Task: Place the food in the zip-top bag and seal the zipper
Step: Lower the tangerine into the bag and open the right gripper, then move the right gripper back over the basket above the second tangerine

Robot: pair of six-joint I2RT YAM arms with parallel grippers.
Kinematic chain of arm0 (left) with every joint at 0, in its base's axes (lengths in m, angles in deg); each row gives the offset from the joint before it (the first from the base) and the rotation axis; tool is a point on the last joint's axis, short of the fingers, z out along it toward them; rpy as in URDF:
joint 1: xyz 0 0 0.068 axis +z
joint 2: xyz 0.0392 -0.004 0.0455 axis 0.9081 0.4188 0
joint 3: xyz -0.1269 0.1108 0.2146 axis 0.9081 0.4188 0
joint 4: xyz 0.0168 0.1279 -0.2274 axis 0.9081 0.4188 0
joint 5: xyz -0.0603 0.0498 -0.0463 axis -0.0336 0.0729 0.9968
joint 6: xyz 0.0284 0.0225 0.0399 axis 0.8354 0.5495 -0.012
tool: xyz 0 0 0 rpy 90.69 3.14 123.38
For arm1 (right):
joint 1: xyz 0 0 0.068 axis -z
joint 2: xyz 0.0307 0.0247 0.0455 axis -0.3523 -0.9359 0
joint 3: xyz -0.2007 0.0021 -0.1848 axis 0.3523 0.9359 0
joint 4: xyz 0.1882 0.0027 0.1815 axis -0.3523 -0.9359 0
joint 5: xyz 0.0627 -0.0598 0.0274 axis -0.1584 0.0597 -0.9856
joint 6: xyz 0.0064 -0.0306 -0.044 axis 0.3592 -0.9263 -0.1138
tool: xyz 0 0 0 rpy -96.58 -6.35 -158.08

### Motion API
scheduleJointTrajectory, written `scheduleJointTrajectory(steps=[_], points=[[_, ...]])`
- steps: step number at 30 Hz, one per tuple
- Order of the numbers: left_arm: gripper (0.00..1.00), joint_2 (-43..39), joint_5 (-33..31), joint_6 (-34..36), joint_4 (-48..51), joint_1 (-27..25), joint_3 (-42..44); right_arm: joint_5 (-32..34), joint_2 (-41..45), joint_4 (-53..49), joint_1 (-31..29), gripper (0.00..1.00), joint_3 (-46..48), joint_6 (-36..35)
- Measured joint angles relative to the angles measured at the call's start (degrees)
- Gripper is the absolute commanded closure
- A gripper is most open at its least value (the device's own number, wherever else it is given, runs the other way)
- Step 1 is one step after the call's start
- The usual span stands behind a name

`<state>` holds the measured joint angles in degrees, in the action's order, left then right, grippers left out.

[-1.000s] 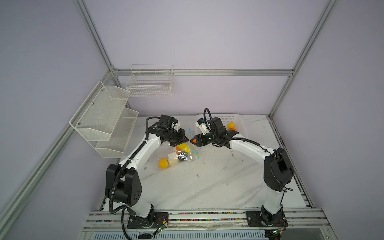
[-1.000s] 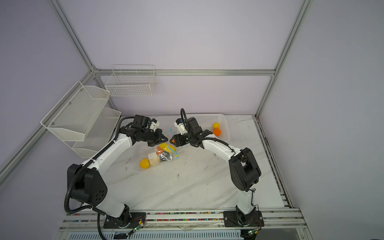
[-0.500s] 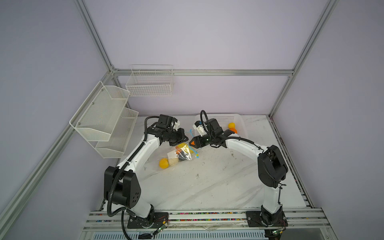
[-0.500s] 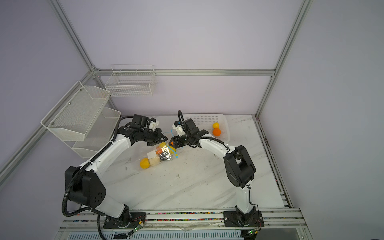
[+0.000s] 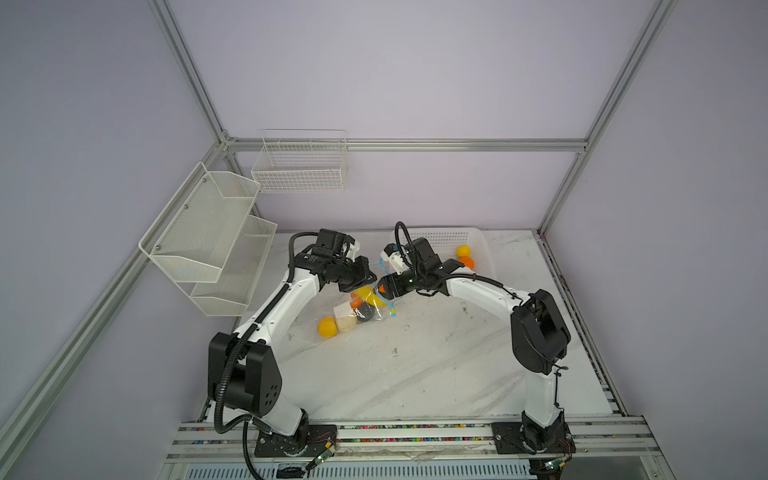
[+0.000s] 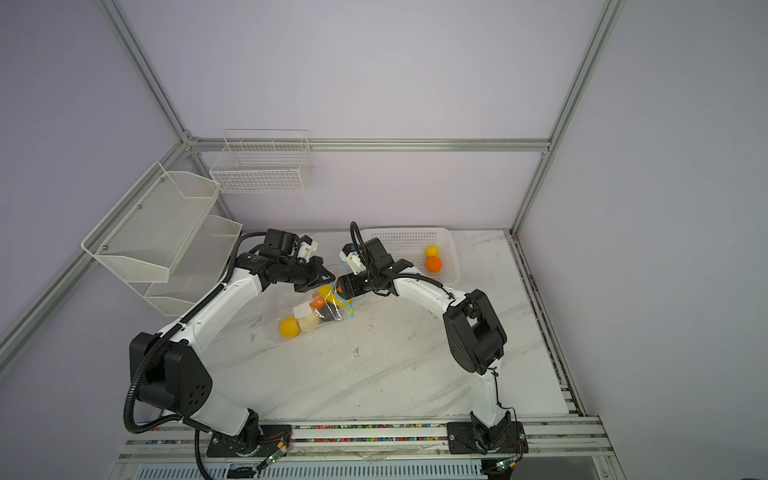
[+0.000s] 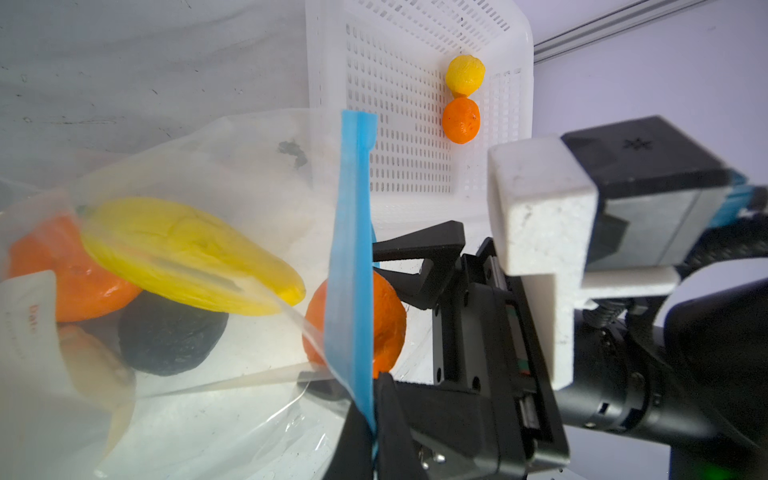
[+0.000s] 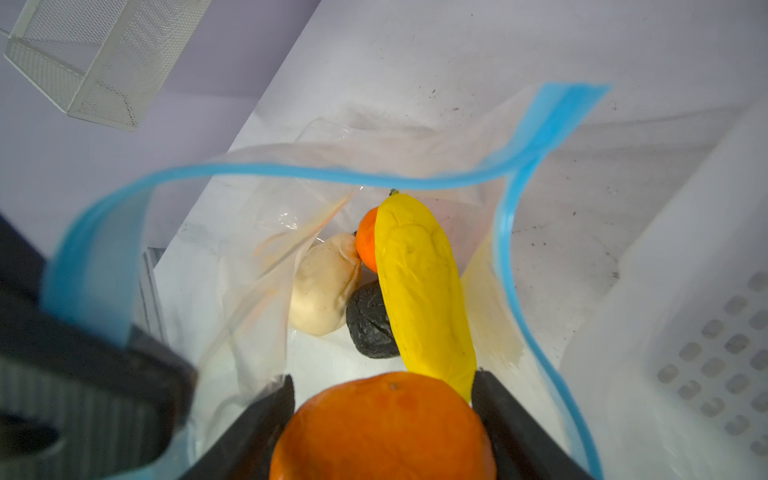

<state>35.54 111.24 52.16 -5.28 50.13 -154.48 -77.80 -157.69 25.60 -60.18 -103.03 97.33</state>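
- Bag (image 7: 232,166): thin clear plastic, glossy and crinkled, with soft reflections.
- Zipper strip (image 7: 351,249): light-blue plastic, smooth, duller than the film.
- Label (image 7: 25,316) on the bag: white, matt, paper-like.
- Long yellow piece (image 8: 419,282): matt skin, faintly wrinkled.
- Orange ball (image 8: 382,428): matt, finely dimpled peel.
- Black lump (image 8: 368,328): rough, dull, creased.
- Cream ball (image 8: 322,286): matt, lumpy, slightly grubby.
- Basket (image 7: 399,124): smooth white plastic, perforated, slight sheen.
- Right gripper (image 8: 381,380): fingers (image 8: 257,428) of matt black plastic.
- Camera mount (image 7: 536,216): white, grainy plastic.
- Arm casings (image 5: 286,307): glossy white shells, matt black joints.
- Table (image 5: 415,374): smooth white marbled top, grey veins, dark scuffs.
- Wall shelves (image 5: 208,224): white-coated metal mesh.
- Frame rails (image 5: 395,144): bare, satin-finish metal.
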Motion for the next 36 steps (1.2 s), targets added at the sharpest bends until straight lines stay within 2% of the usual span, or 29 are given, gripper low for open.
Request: scheduleJointTrajectory(steps=[20, 26, 36], points=[[1.0, 0.0, -0.02, 0.0, 0.0, 0.0, 0.0, 1.03, 0.0, -0.07, 0.0, 0.29, 0.0, 0.0], [1.0, 0.0, -0.02, 0.0, -0.02, 0.0, 0.0, 4.96, 1.2, -0.57, 0.07, 0.3, -0.15, 0.02], [1.0, 0.0, 0.24, -0.02, -0.87, 0.0, 0.0, 15.37, 7.65, -2.73, 2.43, 0.31, -4.35, -1.31]])
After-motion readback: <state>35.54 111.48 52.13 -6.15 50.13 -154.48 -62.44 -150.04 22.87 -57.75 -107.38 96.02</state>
